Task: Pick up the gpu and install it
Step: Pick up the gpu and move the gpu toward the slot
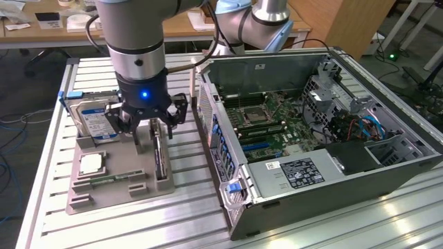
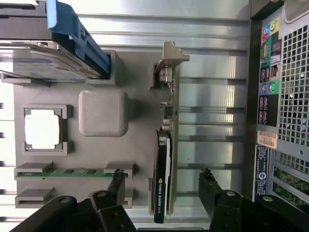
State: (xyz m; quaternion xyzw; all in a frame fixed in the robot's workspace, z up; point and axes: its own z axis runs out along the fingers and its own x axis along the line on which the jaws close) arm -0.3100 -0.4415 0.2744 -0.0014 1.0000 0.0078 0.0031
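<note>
Gripper (image 1: 149, 126) spread wide over the gpu (image 1: 160, 158), gpu on edge in grey tray (image 1: 118, 196), open computer case (image 1: 312, 171) beside

This is a robotics lab, set up for computer assembly work. An industrial robot arm (image 1: 138, 46) hangs over a ribbed aluminium table (image 1: 138, 223). On the table an open PC case (image 1: 332, 171) lies on its side with its motherboard (image 1: 270, 122) bare. Beside the case is a grey tray (image 1: 111, 194) with moulded slots for loose parts (a drive (image 1: 93, 119), a chip (image 2: 43, 128), a memory stick (image 2: 72, 171), the gpu (image 2: 163, 179)). Behind the table are a wooden desk (image 1: 21, 32) strewn with papers and a wooden cabinet (image 1: 339, 21). Cables (image 1: 10, 127) trail across the floor (image 1: 35, 83).
</note>
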